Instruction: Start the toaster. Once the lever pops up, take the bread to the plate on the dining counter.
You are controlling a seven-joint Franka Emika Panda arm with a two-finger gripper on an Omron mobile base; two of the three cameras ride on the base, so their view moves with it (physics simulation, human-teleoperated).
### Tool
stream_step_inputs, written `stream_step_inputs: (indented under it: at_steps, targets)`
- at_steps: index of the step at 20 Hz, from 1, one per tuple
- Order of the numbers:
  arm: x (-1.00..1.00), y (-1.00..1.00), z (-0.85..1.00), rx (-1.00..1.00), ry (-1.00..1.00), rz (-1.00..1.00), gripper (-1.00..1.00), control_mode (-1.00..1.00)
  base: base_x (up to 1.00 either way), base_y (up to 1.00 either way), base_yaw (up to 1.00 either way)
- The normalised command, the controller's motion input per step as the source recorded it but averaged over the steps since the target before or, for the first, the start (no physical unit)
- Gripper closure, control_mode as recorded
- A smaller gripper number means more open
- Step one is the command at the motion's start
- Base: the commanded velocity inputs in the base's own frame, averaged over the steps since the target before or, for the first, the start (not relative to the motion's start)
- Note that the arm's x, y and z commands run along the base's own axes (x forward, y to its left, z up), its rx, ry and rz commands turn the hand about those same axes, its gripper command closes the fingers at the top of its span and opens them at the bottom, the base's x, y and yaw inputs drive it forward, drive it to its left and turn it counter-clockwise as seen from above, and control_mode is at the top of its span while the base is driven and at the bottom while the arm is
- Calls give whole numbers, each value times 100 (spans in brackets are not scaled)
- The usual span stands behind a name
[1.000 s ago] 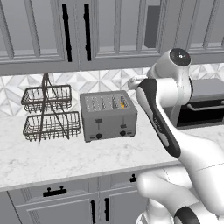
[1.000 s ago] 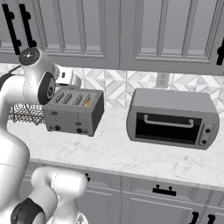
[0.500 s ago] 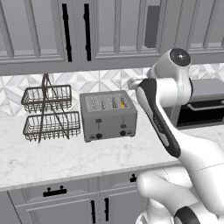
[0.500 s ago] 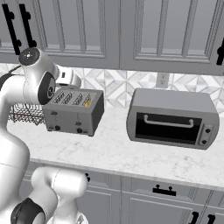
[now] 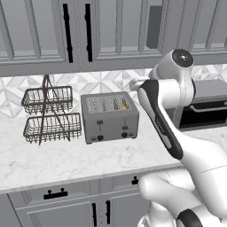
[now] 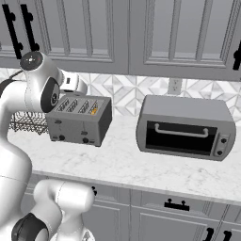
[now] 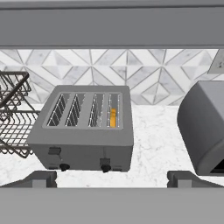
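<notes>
Jaws spread wide and empty hang above the toaster (image 7: 83,131), bread (image 7: 113,117) ahead in its rightmost slot, right lever pressed down.

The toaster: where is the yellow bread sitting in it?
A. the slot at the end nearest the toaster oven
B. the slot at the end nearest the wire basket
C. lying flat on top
A: the bread sits in the toaster slot nearest the toaster oven, farthest from the wire basket.
</notes>
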Motion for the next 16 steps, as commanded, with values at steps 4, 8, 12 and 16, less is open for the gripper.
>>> stream_step_inputs:
  at_steps: [4,8,12,16]
  targets:
    - [0,0,0,0,0,0,-100,-100,0,0,0]
    - [0,0,0,0,0,0,-100,-100,0,0,0]
    - [0,0,0,0,0,0,-100,-100,0,0,0]
    - [0,0,0,0,0,0,-100,-100,0,0,0]
